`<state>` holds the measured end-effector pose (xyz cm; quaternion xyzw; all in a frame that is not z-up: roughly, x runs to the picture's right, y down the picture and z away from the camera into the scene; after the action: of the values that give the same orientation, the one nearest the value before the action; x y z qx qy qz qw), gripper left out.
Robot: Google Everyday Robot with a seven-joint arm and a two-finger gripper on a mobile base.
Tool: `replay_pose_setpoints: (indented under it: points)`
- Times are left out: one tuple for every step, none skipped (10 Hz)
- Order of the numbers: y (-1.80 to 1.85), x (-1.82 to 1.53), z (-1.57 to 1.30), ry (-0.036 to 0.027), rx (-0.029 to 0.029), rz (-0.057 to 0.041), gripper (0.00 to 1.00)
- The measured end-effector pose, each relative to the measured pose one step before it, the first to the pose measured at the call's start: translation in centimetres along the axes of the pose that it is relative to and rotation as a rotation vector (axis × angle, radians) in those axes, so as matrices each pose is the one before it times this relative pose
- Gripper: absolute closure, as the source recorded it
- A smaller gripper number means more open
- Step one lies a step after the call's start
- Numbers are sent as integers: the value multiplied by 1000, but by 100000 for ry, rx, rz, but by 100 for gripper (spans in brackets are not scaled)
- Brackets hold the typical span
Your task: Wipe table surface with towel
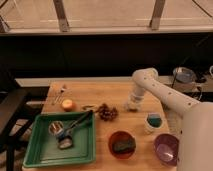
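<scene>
Whitish towel (131, 105) under closed gripper (133, 103) on wood table surface (112, 95)

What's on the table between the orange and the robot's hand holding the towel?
In the camera view, the brown grapes lie between the orange and the shut gripper, which is down on the towel. A small dark item sits there too.

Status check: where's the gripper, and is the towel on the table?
Gripper shut on towel, pressed to table. Grapes close beside it.
</scene>
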<state>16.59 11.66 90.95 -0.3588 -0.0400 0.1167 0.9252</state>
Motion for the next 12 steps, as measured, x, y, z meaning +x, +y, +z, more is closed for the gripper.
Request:
replay_pose_setpoints:
  points:
    - [756,-1273,353,-1690,-1171,-2797,100]
    - [1007,-876,285,-1509,-956,-2439,100]
    - [1765,-572,334,-1299,-1294,-2461,100]
    - [1321,-88,200,-166,-828,-975,100]
    - [1687,240,360,614,-1634,-108,100]
    - [1147,709,230,1305,-938,1365,100]
    - [686,1265,-92,1392,-175,2311,100]
    - [-56,1230,-180,1260,303,1787,100]
    - [-478,1758,-437,1497,657,2624,100]
    - [-842,1419,-453,1148,776,1930,100]
    - [-1386,501,-441,607,1271,1101,100]
    - [-1730,22,-366,628,1017,533,100]
